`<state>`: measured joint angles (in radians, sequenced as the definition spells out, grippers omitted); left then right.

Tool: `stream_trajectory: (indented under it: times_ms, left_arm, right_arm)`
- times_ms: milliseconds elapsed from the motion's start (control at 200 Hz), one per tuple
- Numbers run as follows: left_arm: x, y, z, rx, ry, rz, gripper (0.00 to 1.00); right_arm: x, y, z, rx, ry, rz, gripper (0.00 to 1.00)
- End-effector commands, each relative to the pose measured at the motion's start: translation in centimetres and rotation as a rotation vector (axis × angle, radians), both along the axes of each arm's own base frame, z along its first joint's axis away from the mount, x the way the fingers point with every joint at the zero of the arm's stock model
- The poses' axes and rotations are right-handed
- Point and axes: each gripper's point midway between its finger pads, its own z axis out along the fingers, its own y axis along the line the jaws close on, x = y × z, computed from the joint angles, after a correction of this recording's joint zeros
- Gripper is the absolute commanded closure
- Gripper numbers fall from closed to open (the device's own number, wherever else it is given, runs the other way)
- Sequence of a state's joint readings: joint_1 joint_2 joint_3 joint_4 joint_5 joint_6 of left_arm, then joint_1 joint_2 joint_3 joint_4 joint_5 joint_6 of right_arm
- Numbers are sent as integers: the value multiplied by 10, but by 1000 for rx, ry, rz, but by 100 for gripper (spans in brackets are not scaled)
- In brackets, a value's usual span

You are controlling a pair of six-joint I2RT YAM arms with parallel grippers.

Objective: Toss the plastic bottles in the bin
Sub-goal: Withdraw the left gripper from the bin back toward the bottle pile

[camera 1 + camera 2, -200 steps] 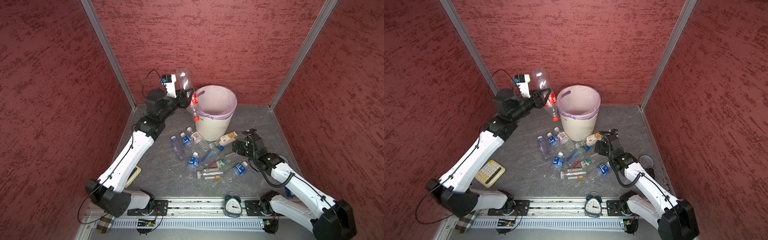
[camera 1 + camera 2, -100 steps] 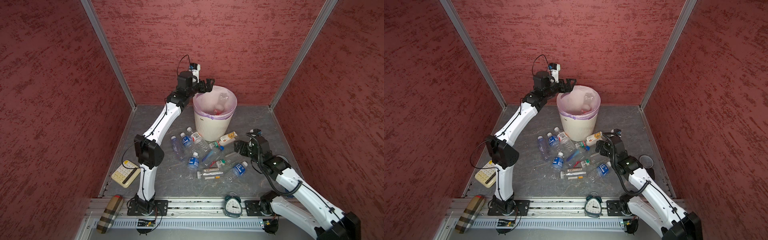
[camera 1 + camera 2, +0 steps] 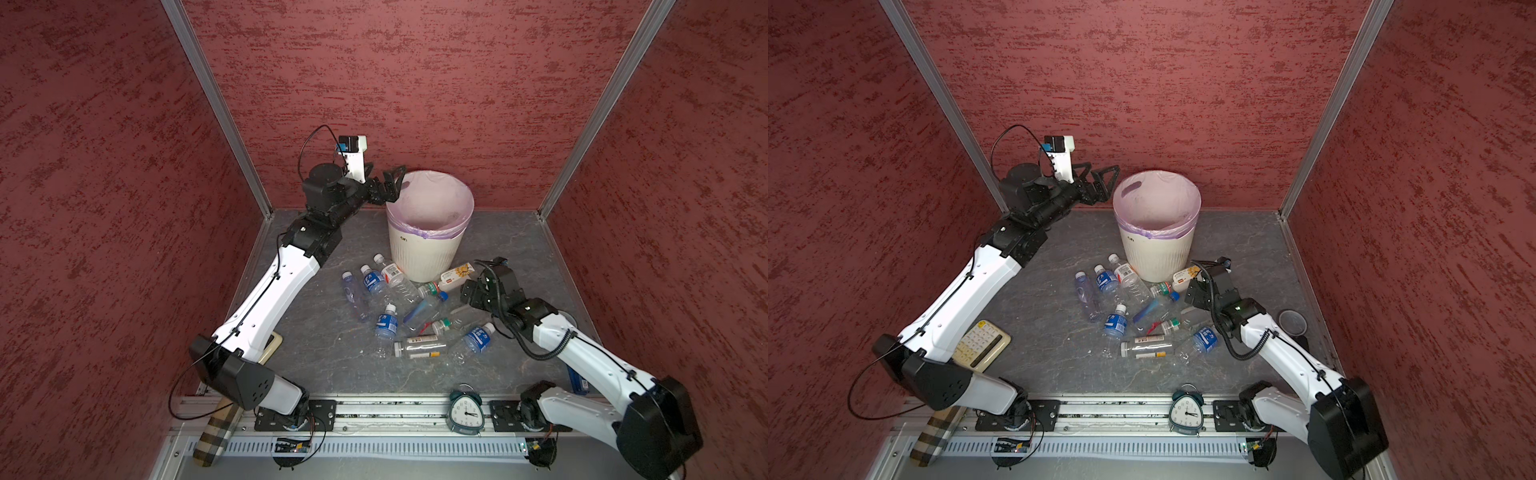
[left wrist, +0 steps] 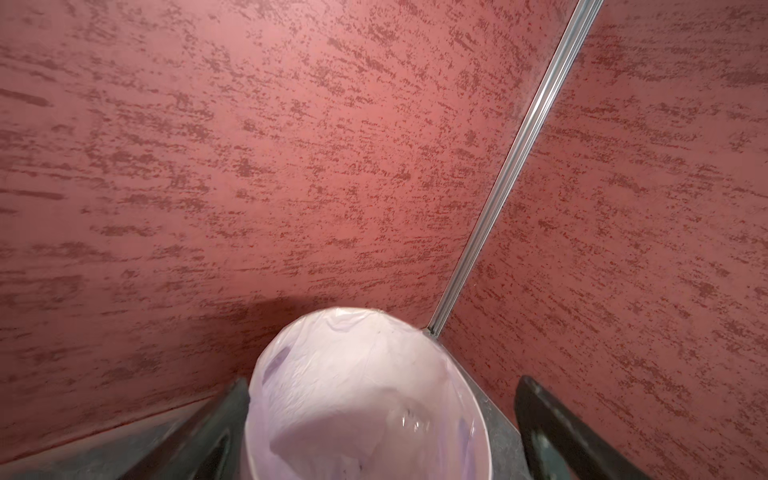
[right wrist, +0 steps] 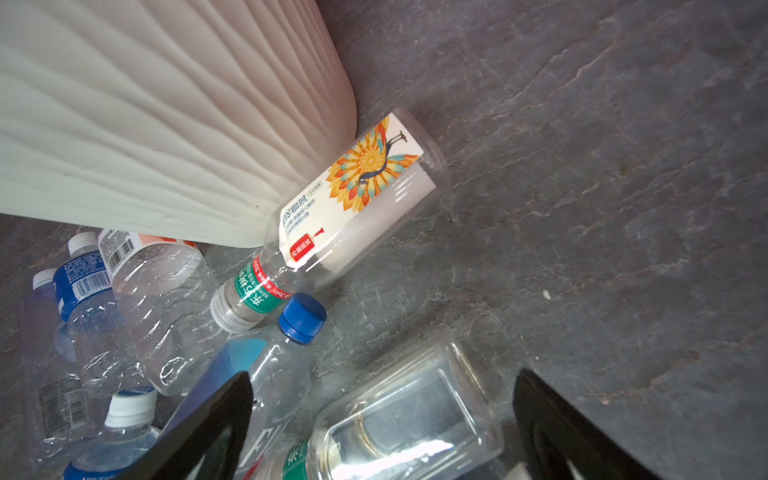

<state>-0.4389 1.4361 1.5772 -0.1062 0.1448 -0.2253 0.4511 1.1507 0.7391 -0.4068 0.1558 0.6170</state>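
The left gripper (image 3: 386,183) hangs up high with its jaws wide apart and nothing in them; the bin (image 3: 419,257) stands just in front of it, its lilac bag (image 4: 353,395) open below the tips; the right gripper (image 3: 471,293) is low over the floor (image 3: 316,357), jaws wide apart, holding nothing; the plastic bottles (image 3: 395,307) lie in a heap beside it; a clear bottle (image 5: 407,419) lies under its fingers; a bottle with a peacock label (image 5: 357,199) lies just ahead, against the bin's ribbed side.
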Motion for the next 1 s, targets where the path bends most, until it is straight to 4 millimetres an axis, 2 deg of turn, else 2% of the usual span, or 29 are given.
stream_trajectory:
  times_ms: [0,120,220,356,506,671,812,997]
  left_arm:
    - [-1,15,-35,43,51,57,1]
    - [-19,28,-70,51,112,84,1]
    - [-32,38,-109,68,180,105,1]
    - [-52,50,-160,94,291,127,1]
    - [-75,62,-208,105,379,145,0]
    - [-93,62,-252,126,477,120,0]
    - [-106,57,-275,142,526,90,0]
    - [-116,48,-297,161,565,61,0]
  right_arm:
    - [18,17,19,80,-42,-8,1]
    - [30,23,12,85,-10,-26,1]
    - [37,26,6,78,17,-39,1]
    - [33,19,6,48,42,-63,1]
    - [16,7,12,40,53,-92,3]
    - [-5,1,15,12,83,-95,4]
    - [-29,-2,13,-7,123,-106,6]
    - [-63,1,10,-29,184,-131,10]
